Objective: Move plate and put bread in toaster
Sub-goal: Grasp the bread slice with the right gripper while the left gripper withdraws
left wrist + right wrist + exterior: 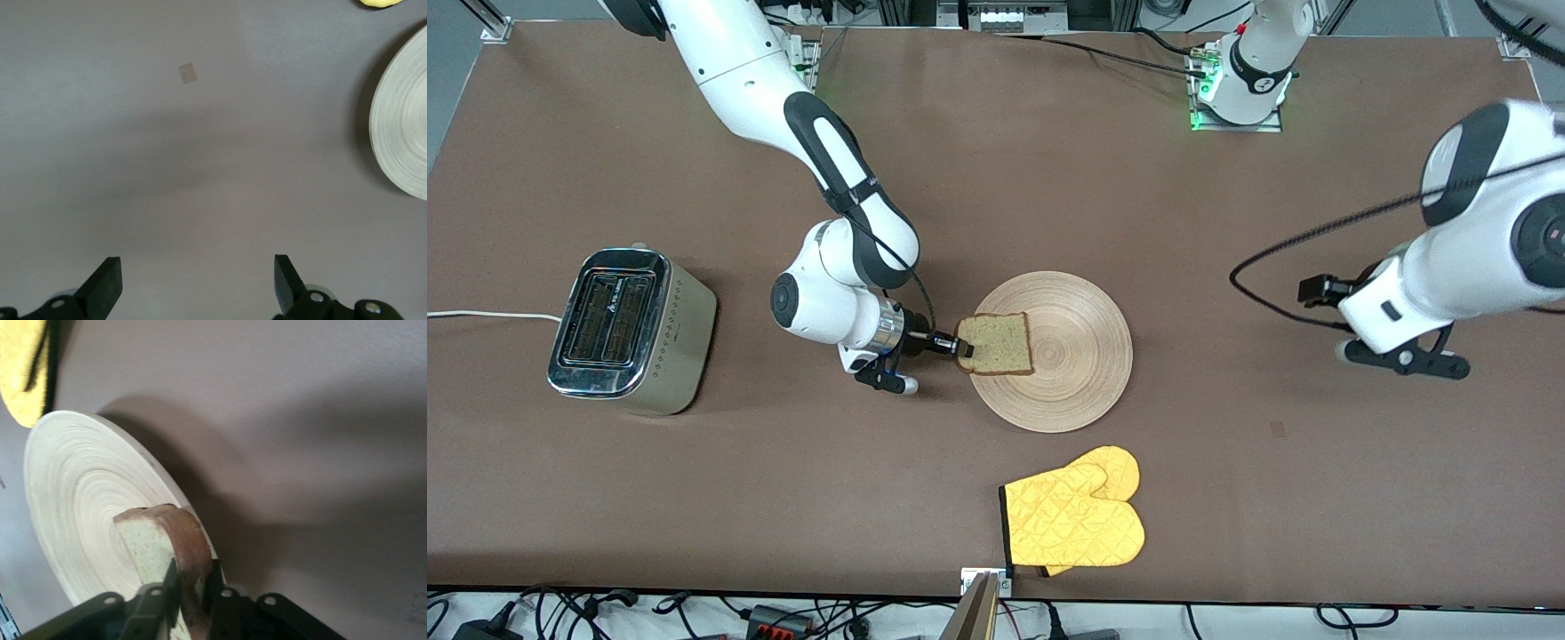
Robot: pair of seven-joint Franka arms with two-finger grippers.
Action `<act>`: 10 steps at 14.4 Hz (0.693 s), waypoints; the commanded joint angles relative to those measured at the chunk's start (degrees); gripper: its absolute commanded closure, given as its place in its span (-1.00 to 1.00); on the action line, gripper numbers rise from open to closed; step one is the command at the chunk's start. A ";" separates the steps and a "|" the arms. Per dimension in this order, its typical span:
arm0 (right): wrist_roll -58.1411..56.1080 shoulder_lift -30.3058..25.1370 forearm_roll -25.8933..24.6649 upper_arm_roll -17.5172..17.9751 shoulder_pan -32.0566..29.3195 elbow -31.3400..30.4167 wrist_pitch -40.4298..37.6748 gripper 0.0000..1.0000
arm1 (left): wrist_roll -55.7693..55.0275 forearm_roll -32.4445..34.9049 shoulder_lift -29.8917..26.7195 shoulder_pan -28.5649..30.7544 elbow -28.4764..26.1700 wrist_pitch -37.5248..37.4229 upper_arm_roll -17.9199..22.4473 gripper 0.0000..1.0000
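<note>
Gripping bread (1000, 344) by its crust edge over plate (1060, 351): right gripper (963, 348) clamped. Toaster (630, 331) toward right arm's end, slots running toward front camera. Left gripper (198, 280) spread, moving over bare table (996, 196).

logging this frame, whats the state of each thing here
bread: over the plate's edge, gripped at its crust
plate: flat on the table
toaster: upright, both slots empty
oven mitt: lying flat, untouched
right pincer: shut on the bread
left pincer: open, empty, over bare table
</note>
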 commanded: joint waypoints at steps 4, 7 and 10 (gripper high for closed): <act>0.52 -3.22 -7.22 -1.23 -0.19 4.05 -4.81 1.00 | 11.31 -6.53 -13.39 -3.90 -7.45 1.74 7.64 -1.00; 2.20 -5.86 -19.70 -5.44 -0.72 6.06 -13.05 1.00 | 11.23 -11.12 -17.89 -14.35 -11.24 5.89 21.80 -1.00; 3.08 -9.82 -25.26 -13.08 -0.64 7.56 -26.13 1.00 | 7.72 -15.84 -21.40 -21.93 -15.53 8.95 33.14 -1.00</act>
